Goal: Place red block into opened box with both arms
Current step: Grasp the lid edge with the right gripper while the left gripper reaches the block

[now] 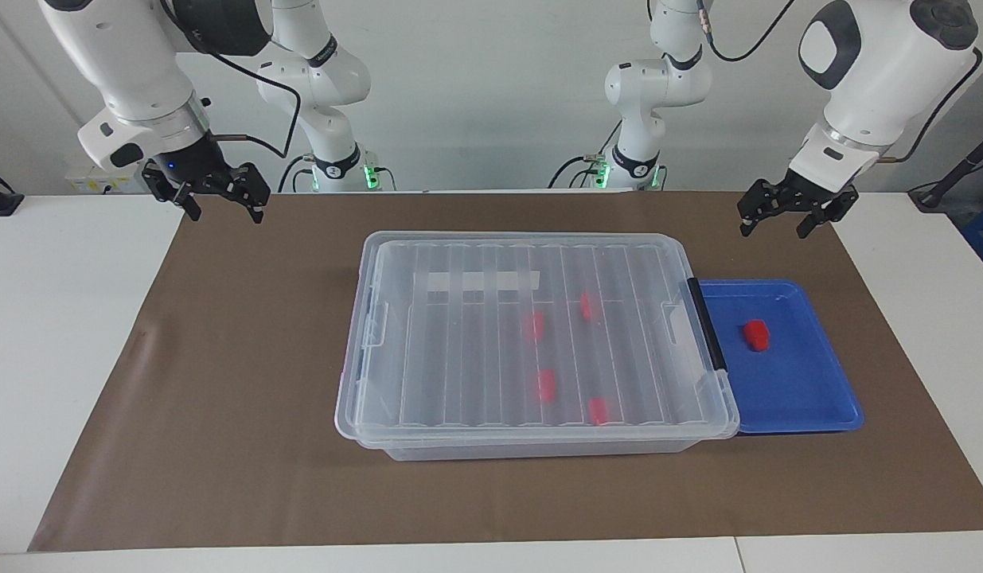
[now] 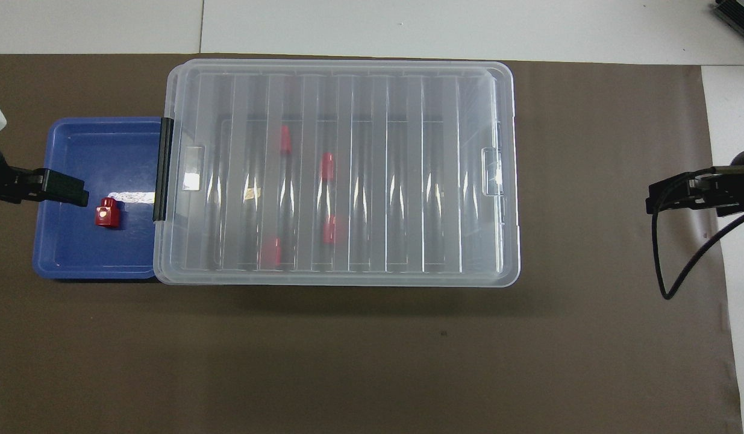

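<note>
One red block (image 1: 756, 335) (image 2: 106, 213) lies in the blue tray (image 1: 801, 390) (image 2: 70, 253), apart from both grippers. The clear box (image 1: 356, 398) (image 2: 444, 181) stands beside the tray with its ribbed lid lying flat on it. Several more red blocks (image 1: 547, 385) (image 2: 327, 166) show through the lid. My left gripper (image 1: 776, 223) (image 2: 58, 188) hangs open and empty, high over the tray's outer rim. My right gripper (image 1: 224, 208) (image 2: 667, 196) hangs open and empty over the brown mat at the right arm's end.
A black handle bar (image 1: 706, 326) (image 2: 164, 169) runs along the box edge that meets the tray. The brown mat (image 1: 220, 446) (image 2: 347, 361) covers the table under everything. A black cable (image 2: 679, 265) droops from the right arm.
</note>
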